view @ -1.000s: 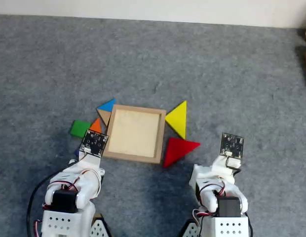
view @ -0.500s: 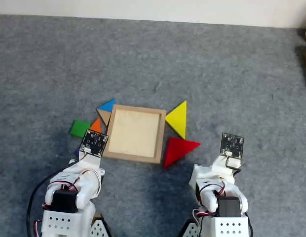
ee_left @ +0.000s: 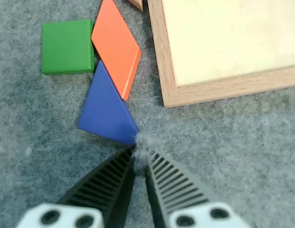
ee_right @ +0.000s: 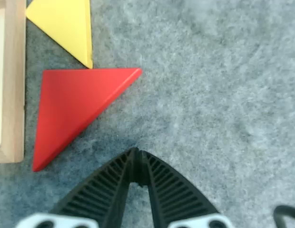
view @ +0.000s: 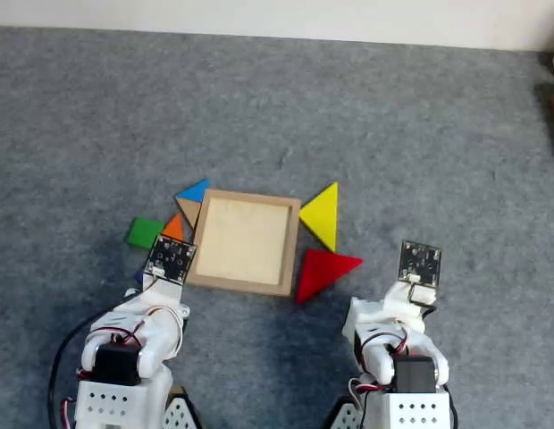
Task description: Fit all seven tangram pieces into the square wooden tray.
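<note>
The square wooden tray [view: 289, 247] lies empty mid-table, its rim also in the left wrist view [ee_left: 159, 57] and the right wrist view [ee_right: 15, 80]. Beside its left edge lie a green square [ee_left: 67, 46], an orange parallelogram [ee_left: 116, 45], a dark blue triangle [ee_left: 107, 111], a tan piece [view: 188, 211] and a light blue triangle [view: 195, 190]. On its right lie a yellow triangle [ee_right: 66, 23] and a red triangle [ee_right: 73, 107]. My left gripper [ee_left: 139, 153] is shut, tips at the dark blue triangle's corner. My right gripper [ee_right: 137, 159] is shut, just short of the red triangle.
Grey carpet covers the table, with open room beyond the tray and to the right. Both arm bases [view: 134, 357] [view: 398, 357] sit at the near edge. A white wall strip runs along the far edge.
</note>
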Tool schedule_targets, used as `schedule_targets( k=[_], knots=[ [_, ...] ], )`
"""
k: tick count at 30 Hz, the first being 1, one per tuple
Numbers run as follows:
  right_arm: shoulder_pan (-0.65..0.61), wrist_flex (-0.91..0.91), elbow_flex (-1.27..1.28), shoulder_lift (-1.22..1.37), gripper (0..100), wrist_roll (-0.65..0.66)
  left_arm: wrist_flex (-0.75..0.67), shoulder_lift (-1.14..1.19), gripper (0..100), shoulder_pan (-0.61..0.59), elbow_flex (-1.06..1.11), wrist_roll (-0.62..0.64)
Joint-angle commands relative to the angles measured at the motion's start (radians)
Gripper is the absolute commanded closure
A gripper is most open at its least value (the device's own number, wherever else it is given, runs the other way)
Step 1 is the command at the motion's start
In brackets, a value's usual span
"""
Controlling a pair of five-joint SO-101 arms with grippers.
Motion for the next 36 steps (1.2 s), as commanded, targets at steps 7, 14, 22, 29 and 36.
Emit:
schedule_targets(
  k=[7, 14, 22, 29, 36],
  knots=[
    [-0.007, 0.004, 0.107, -0.015, 99.5, 0.011, 0.006, -0.005, 99, 0.001, 0.019, -0.006],
    [0.12, -0.179, -0.019, -0.015, 99.5, 0.011, 0.005, -0.007, 99, -0.094, -0.007, -0.009],
    [0.117, -0.213, -0.231, -0.002, 99.5, 0.129, -0.163, -0.005, 99, -0.223, 0.001, -0.198],
    [0.016, -0.214, -0.386, 0.127, 98.8, 0.267, -0.163, -0.005, 99, -0.294, -0.004, -0.244],
    [-0.053, -0.208, -0.699, 0.624, 84.7, 0.227, -0.138, -0.004, 99, -0.297, -0.007, -0.247]
  ],
)
